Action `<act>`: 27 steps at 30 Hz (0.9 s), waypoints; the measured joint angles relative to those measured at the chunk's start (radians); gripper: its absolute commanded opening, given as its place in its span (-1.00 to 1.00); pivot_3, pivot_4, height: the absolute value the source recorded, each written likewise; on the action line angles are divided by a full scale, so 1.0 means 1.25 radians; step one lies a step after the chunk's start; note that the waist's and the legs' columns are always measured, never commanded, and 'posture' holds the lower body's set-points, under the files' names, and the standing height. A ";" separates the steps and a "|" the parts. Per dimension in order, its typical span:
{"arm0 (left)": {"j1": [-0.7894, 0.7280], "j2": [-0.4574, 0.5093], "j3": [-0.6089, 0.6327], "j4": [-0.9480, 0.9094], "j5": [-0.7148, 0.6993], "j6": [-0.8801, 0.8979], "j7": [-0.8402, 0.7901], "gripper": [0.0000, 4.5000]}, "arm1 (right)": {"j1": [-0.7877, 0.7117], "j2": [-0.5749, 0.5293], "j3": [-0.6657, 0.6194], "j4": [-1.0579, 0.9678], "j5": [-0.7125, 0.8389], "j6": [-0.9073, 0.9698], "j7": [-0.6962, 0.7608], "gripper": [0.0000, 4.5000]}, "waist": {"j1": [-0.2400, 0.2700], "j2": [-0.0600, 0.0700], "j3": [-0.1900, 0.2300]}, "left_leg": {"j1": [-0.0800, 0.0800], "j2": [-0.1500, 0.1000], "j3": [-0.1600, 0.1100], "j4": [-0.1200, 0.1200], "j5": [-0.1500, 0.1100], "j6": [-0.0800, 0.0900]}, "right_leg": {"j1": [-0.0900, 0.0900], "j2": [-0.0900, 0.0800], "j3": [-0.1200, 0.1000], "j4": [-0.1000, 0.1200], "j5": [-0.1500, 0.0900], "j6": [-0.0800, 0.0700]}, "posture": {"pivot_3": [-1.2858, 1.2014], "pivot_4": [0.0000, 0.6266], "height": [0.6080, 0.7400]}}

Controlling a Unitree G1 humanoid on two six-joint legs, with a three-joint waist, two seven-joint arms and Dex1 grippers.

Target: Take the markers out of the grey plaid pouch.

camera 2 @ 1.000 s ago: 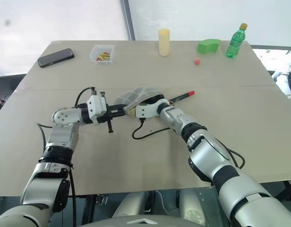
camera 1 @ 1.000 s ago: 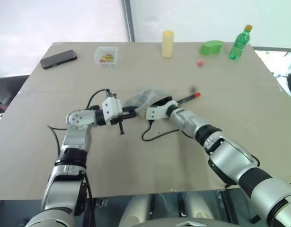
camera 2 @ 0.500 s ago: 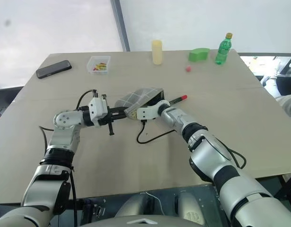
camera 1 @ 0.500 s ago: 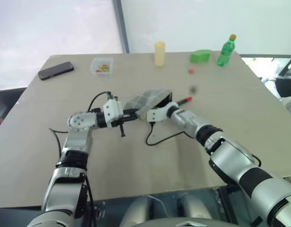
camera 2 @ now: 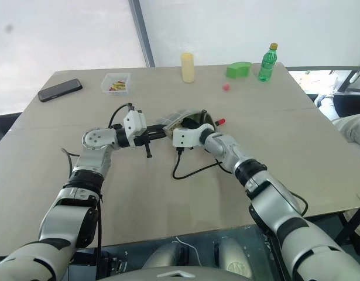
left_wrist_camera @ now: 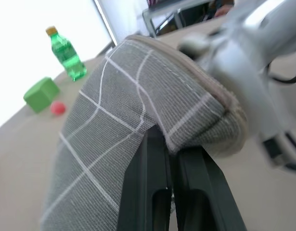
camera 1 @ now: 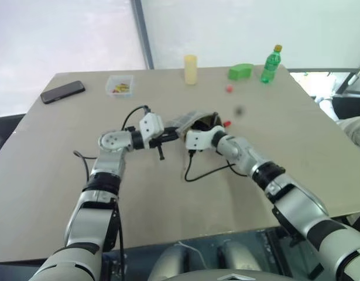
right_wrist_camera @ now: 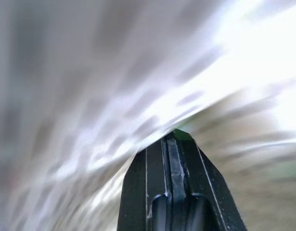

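One grey plaid pouch (left_wrist_camera: 119,110), one red marker (camera 2: 220,122).

Bright daylight is coming through the window behind the table (camera 1: 62,175), washing out the far background. Soft shadows are lying under both arms. The view along the right claw (right_wrist_camera: 172,137) is smearing into streaks of motion blur. Beyond the left claw (left_wrist_camera: 169,144), the pouch (left_wrist_camera: 119,144) is showing sharply while the bottle (left_wrist_camera: 66,54) is softening.
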 measured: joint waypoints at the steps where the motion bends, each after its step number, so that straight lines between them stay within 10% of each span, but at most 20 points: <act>1: -0.005 0.001 0.000 0.016 0.005 -0.004 0.010 -1.00 | 0.031 -0.014 -0.014 -0.062 0.019 0.026 0.035 -0.96 | 0.002 0.000 0.000 | 0.000 0.000 0.000 0.001 0.000 0.000 | 0.000 0.000 0.000 0.000 0.000 0.000 | 0.03 -1.00 1.00; 12: -0.050 0.001 0.009 0.116 0.003 -0.002 0.034 -1.00 | 0.184 -0.097 -0.110 -0.467 0.147 0.229 0.257 -0.96 | 0.014 -0.002 -0.001 | 0.000 0.000 -0.001 0.002 0.000 0.000 | 0.001 -0.001 -0.004 0.001 0.000 0.000 | 0.03 -1.00 1.00; 22: -0.056 -0.011 0.034 0.107 -0.064 0.065 -0.037 -1.00 | 0.175 -0.101 -0.100 -0.452 0.147 0.328 0.309 -0.96 | 0.021 -0.003 -0.002 | 0.000 0.000 -0.001 0.003 0.000 0.000 | 0.001 -0.001 -0.004 0.001 0.000 0.000 | 0.03 -1.00 1.00; 27: -0.057 -0.019 0.033 0.086 -0.077 0.090 -0.069 -1.00 | 0.081 -0.076 -0.056 -0.307 0.087 0.311 0.272 -0.16 | 0.022 -0.003 -0.003 | 0.000 0.000 -0.001 0.003 0.000 0.000 | 0.000 -0.001 -0.004 0.002 0.000 0.000 | 0.03 -1.00 1.00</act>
